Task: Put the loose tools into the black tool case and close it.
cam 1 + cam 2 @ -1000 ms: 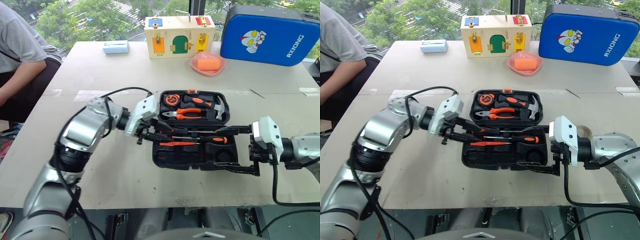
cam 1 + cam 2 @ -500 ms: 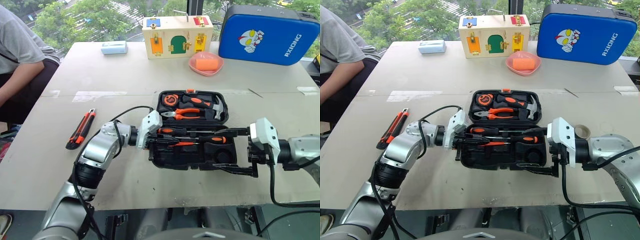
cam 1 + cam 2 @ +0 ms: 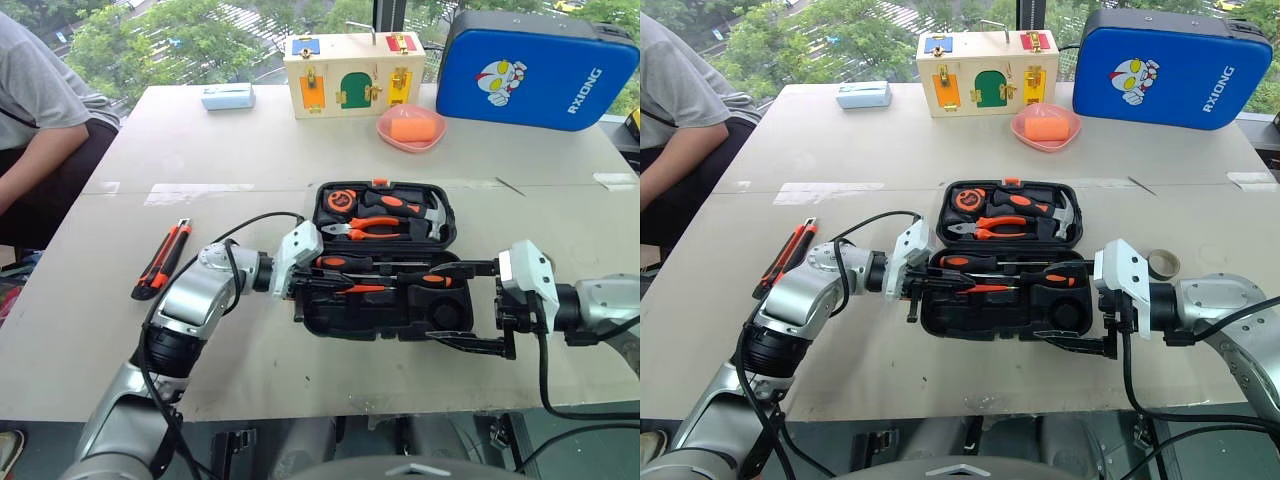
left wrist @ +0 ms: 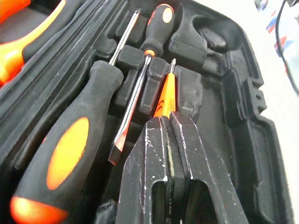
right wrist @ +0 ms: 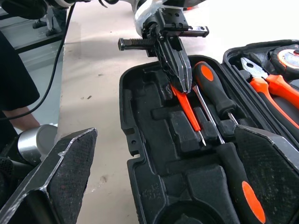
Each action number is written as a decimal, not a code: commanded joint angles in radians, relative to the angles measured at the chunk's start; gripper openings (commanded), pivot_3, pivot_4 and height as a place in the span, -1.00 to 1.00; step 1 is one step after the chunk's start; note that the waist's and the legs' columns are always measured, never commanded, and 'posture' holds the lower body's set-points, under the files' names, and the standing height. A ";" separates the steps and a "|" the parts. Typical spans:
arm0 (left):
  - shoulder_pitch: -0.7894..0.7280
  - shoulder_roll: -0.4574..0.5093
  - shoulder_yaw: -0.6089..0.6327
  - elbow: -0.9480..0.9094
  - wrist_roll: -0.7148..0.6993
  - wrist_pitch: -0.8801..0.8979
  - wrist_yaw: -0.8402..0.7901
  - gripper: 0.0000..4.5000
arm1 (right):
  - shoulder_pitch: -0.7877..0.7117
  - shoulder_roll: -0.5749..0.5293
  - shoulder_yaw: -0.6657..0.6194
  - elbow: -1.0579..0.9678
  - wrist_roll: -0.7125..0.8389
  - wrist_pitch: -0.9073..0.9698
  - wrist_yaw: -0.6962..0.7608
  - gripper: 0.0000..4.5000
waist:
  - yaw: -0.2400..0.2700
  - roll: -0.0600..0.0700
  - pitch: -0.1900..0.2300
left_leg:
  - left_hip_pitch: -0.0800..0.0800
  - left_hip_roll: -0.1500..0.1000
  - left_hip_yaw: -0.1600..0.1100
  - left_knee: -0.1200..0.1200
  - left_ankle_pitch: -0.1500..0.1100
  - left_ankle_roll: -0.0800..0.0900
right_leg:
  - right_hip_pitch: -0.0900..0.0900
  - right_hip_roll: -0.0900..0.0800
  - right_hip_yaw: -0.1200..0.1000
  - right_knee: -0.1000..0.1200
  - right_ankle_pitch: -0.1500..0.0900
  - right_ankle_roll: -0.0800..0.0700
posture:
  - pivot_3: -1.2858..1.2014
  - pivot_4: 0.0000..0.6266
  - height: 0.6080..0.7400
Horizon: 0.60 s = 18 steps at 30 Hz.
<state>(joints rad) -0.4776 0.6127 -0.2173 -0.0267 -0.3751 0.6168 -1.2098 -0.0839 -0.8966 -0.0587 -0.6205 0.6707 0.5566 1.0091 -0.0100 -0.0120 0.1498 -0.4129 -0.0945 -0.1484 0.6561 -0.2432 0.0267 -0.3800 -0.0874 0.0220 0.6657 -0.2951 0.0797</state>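
Left tool (image 5: 175, 79) lowered, clamping tester pen (image 5: 189, 111) inside case (image 3: 385, 310).

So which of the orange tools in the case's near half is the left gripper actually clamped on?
The slim orange tester pen. The left gripper is shut on its end; the two thicker black-and-orange screwdrivers lie beside it, ungripped.

Two head cameras look forward and down over the table (image 3: 300, 150), both showing the open black tool case (image 3: 385, 300) near its front edge. Each wrist camera views that case's inside (image 5: 154, 140) close up, from opposite ends.
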 commanded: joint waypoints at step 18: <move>0.095 0.080 -0.111 -0.052 0.101 -0.041 0.016 -0.99 | 0.001 0.029 -0.021 -0.028 -0.002 -0.039 -0.021 1.00 | -0.003 0.004 -0.003 | 0.003 0.000 0.001 -0.003 0.000 0.000 | 0.001 0.000 0.002 -0.001 0.000 0.000 | 0.03 -0.52 0.93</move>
<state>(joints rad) -0.4255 0.6721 -0.2868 -0.1006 -0.3101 0.5464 -1.1964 -0.0784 -0.8747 -0.0579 -0.6200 0.6654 0.5390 0.9927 -0.0125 -0.0085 0.1469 -0.4101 -0.0942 -0.1472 0.6529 -0.2432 0.0267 -0.3791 -0.0875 0.0242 0.6650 -0.2951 0.0796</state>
